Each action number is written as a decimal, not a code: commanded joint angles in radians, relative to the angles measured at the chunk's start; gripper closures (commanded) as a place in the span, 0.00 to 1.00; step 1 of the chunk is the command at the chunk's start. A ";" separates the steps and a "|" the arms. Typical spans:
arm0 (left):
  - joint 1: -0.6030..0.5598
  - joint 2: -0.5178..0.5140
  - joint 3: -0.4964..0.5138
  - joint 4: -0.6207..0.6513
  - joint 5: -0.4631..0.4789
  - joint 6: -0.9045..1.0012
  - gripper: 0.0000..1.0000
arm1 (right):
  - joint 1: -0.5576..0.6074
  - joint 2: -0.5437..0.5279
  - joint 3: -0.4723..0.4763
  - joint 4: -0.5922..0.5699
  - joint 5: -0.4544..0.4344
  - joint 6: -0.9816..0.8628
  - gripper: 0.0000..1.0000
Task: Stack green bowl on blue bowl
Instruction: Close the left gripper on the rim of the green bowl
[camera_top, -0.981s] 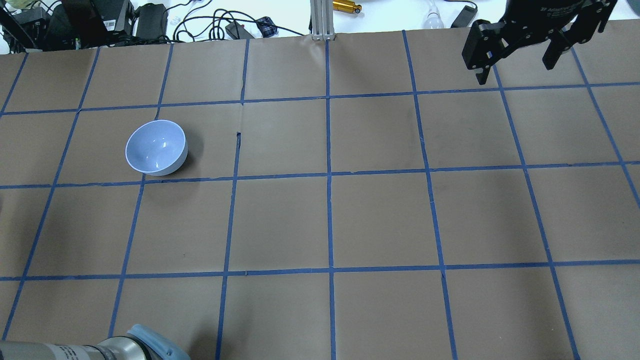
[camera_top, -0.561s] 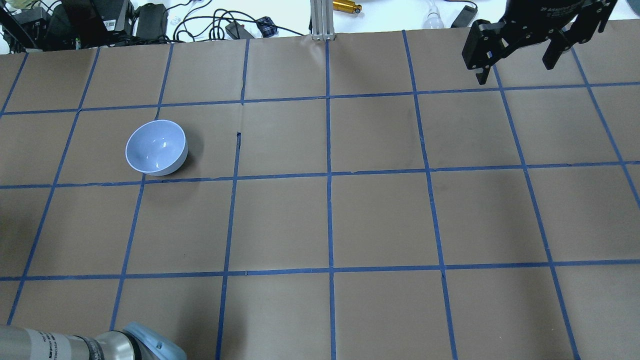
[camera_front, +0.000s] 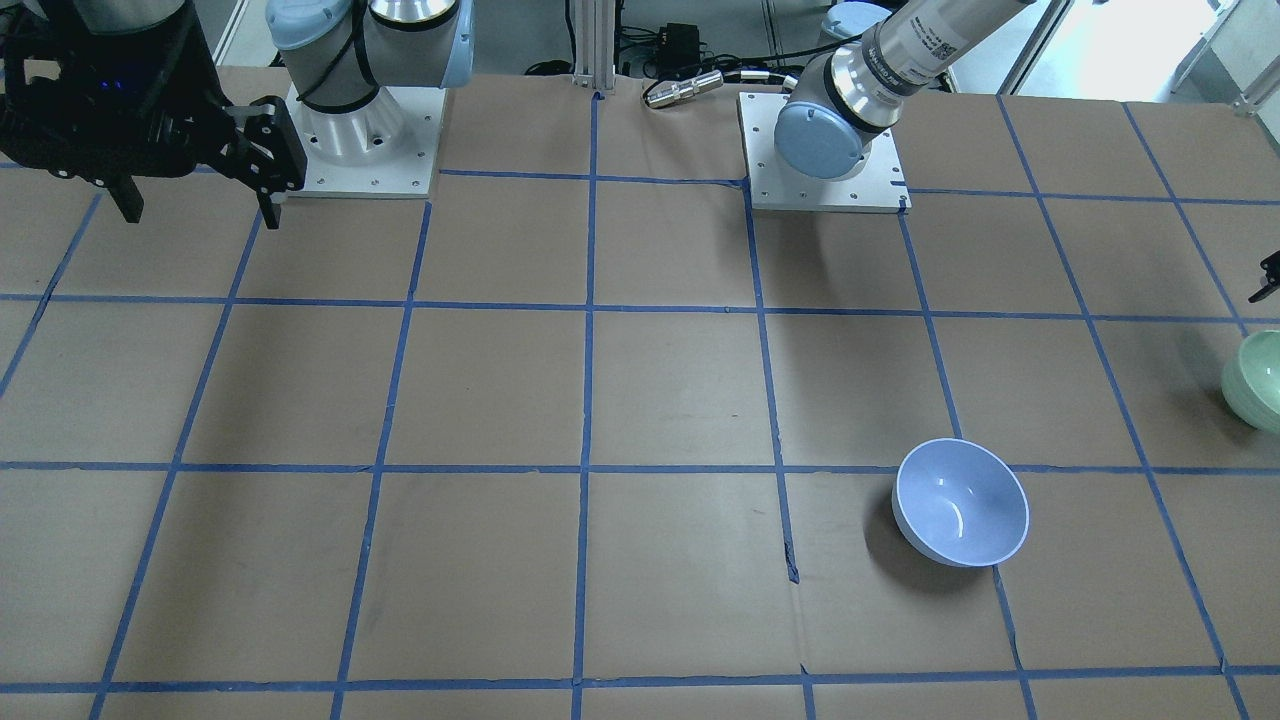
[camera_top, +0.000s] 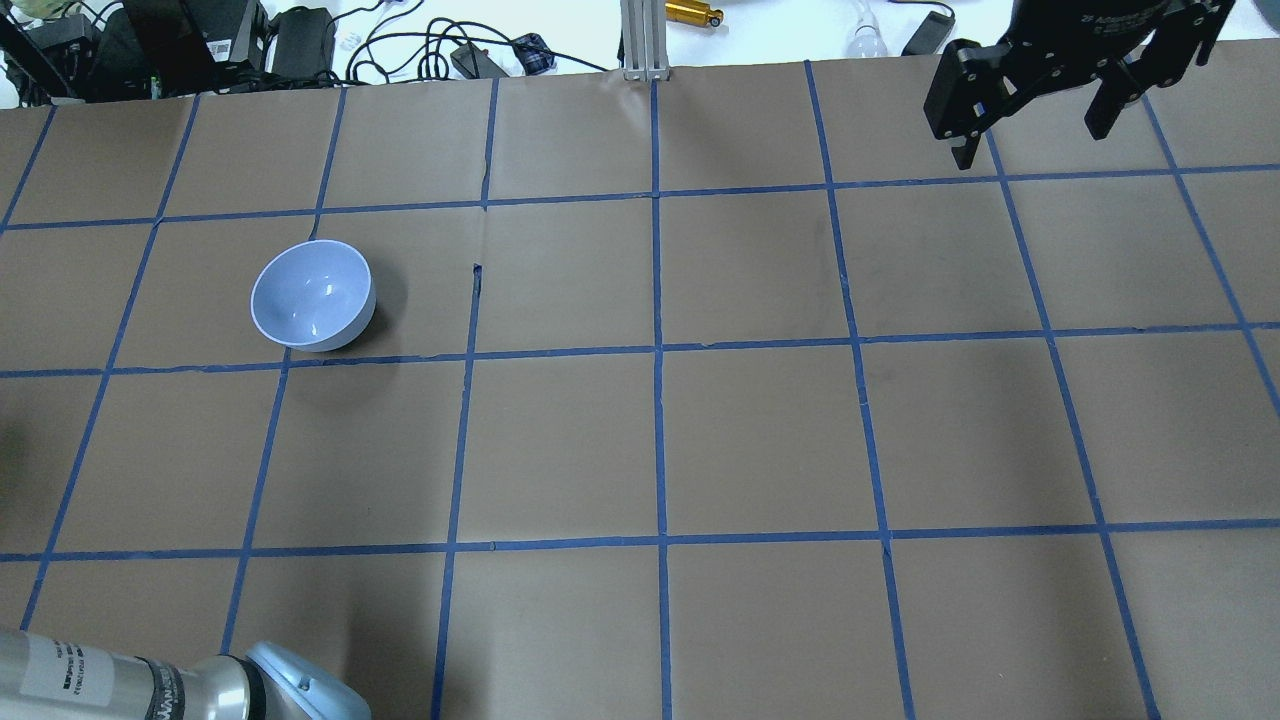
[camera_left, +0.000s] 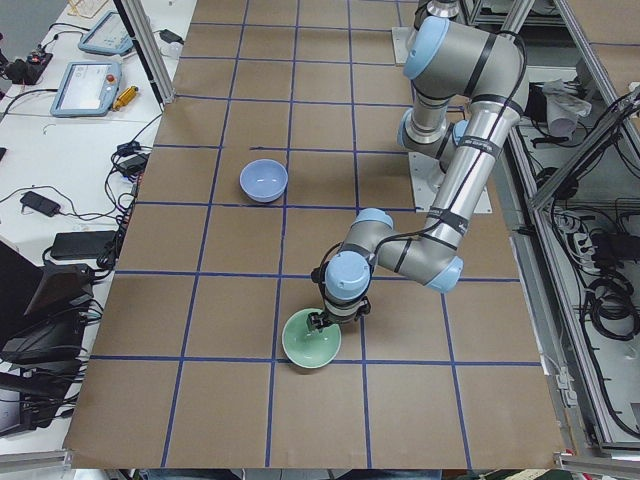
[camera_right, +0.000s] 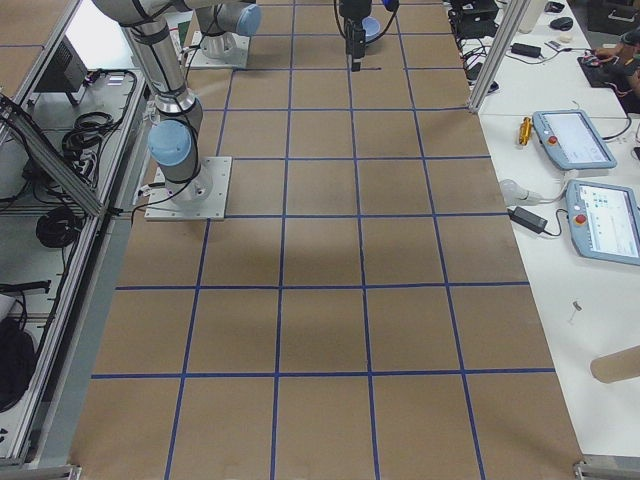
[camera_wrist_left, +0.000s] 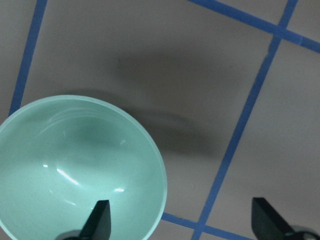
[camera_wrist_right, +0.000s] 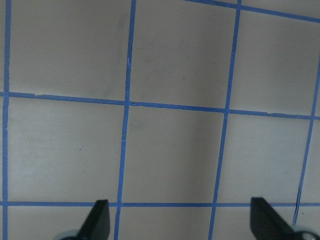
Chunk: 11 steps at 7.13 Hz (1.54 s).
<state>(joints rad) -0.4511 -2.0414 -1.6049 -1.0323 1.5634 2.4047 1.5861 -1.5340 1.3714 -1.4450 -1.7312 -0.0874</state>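
The overhead view shows only the blue bowl (camera_top: 312, 295) on the brown table (camera_top: 640, 450). The left side view shows the green bowl (camera_left: 311, 345) too, near the table's end on the robot's left, well apart from the blue one. Up close, the left gripper (camera_wrist_left: 180, 217) is spread wide across the green bowl's rim, one finger over the inside and one outside. The right gripper (camera_top: 1030, 125) hangs far off, spread too, holding nothing.

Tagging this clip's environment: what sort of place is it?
Most likely a robotics lab workcell. The table is covered in brown paper with a blue tape grid, the left arm is mounted on a white plate, and a side bench holds teach pendants.
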 joint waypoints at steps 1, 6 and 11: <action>0.000 -0.048 0.006 0.044 -0.016 0.071 0.00 | 0.000 0.000 0.000 0.000 0.001 0.000 0.00; 0.003 -0.086 -0.007 0.044 -0.002 0.189 0.00 | 0.000 0.000 0.000 0.000 -0.001 0.000 0.00; 0.017 -0.086 -0.015 0.044 -0.002 0.195 0.18 | 0.000 0.000 0.000 0.000 0.001 0.000 0.00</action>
<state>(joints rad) -0.4370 -2.1288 -1.6168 -0.9879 1.5616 2.5986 1.5862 -1.5340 1.3714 -1.4450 -1.7315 -0.0874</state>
